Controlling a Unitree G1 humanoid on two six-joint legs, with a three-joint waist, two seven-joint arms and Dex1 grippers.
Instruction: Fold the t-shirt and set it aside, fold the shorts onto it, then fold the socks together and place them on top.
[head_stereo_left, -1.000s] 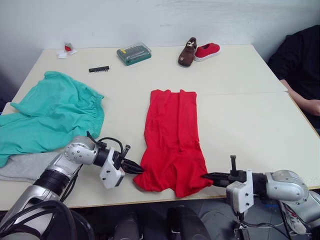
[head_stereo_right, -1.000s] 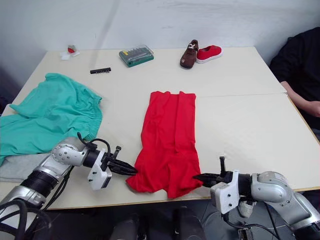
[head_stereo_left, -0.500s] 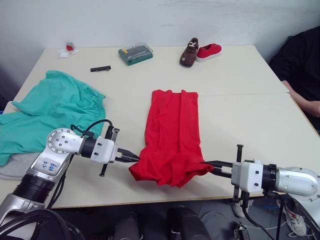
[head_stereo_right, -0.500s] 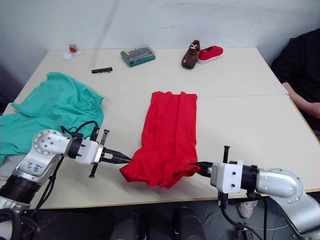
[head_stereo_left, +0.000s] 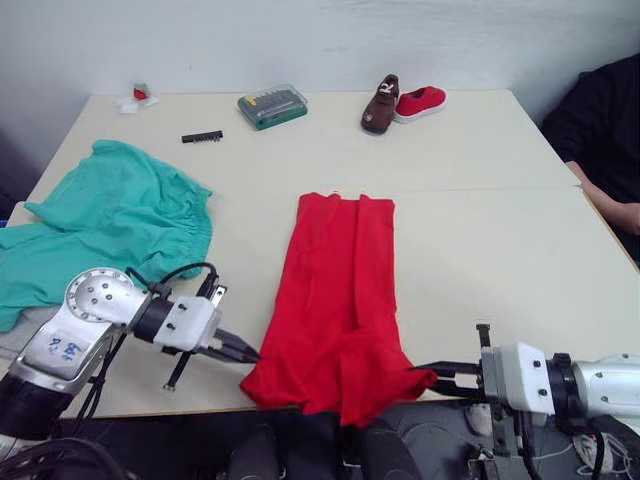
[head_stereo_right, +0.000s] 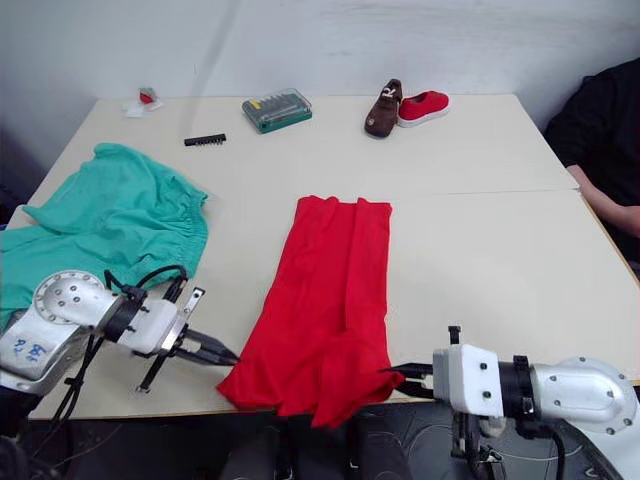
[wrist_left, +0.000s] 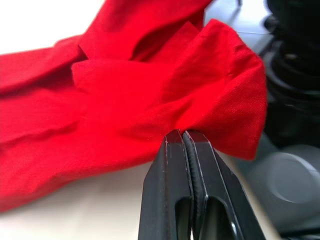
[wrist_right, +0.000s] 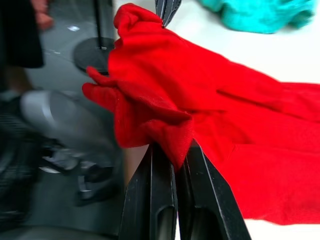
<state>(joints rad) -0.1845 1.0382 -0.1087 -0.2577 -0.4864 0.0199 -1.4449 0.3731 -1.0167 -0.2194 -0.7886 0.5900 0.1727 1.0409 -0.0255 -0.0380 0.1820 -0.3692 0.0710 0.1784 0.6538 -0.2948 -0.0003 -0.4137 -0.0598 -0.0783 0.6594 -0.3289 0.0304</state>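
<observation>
- The left gripper (head_stereo_left: 243, 353), lower left of the head view, has its fingers pinched together on the near left corner of the t-shirt (head_stereo_left: 336, 290).
- The right gripper (head_stereo_left: 428, 369), lower right, is likewise clamped on the near right corner.
- The t-shirt lies as a long folded strip down the centre of the table (head_stereo_left: 480, 240), its near end hanging over the table's front edge.
- The shorts (head_stereo_left: 110, 225) lie crumpled at the left edge.
- Two shoes (head_stereo_left: 400, 101) sit at upper centre.
</observation>
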